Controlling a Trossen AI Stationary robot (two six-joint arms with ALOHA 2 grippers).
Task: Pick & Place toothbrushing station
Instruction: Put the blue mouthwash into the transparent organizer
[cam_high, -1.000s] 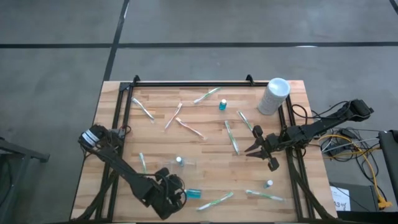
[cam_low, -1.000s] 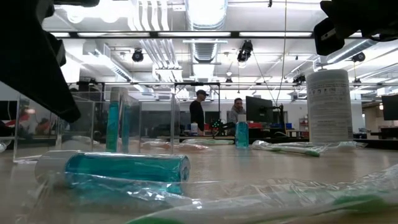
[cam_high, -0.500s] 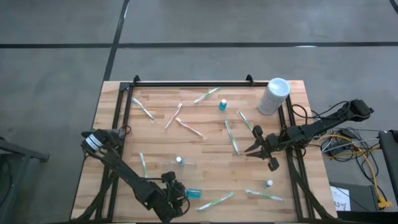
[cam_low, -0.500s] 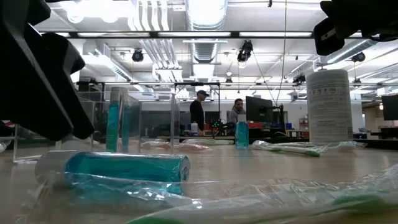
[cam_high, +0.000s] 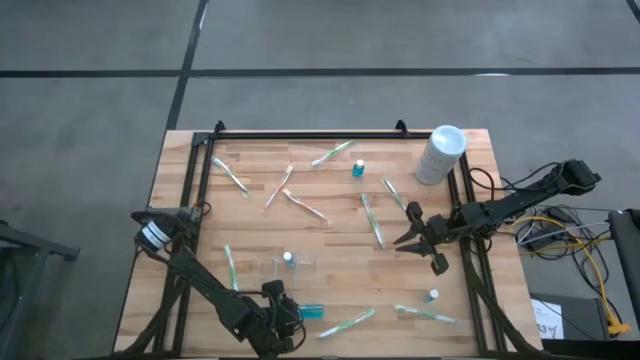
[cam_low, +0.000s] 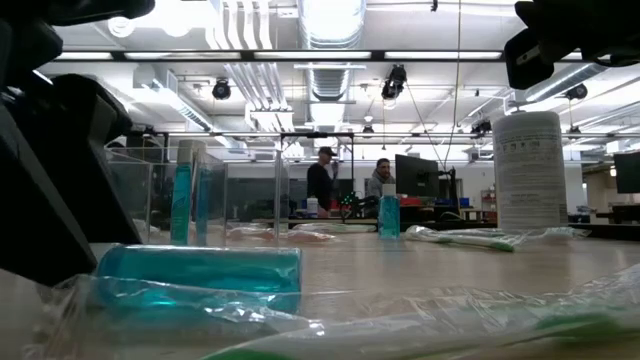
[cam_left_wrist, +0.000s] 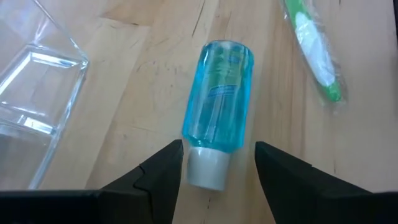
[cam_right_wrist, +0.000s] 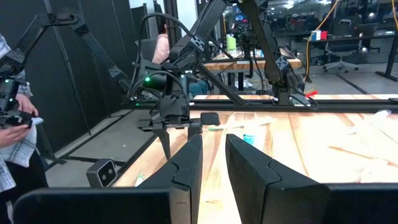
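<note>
A blue mouthwash bottle (cam_left_wrist: 217, 93) with a white cap (cam_left_wrist: 205, 168) lies on its side on the wooden table near the front edge. It also shows in the high view (cam_high: 311, 312) and the low view (cam_low: 200, 280). My left gripper (cam_left_wrist: 219, 150) is open and low over the table (cam_high: 289, 317). Its fingers stand on either side of the bottle's cap end without touching it. My right gripper (cam_high: 406, 238) hovers over the table's right part with a narrow gap between its fingers (cam_right_wrist: 214, 155), and it is empty.
A clear box (cam_left_wrist: 31, 93) stands beside the bottle, and a wrapped green toothbrush (cam_left_wrist: 314, 56) lies on its other side. Several more wrapped toothbrushes lie about the table (cam_high: 300, 205). A white canister (cam_high: 440, 153) stands at the back right, with a small blue bottle (cam_high: 357, 168) near it.
My left gripper has come down and gone toward the table's near edge, to the blue bottle. Its fingers now flank the cap end. The bottle has stayed where it was.
</note>
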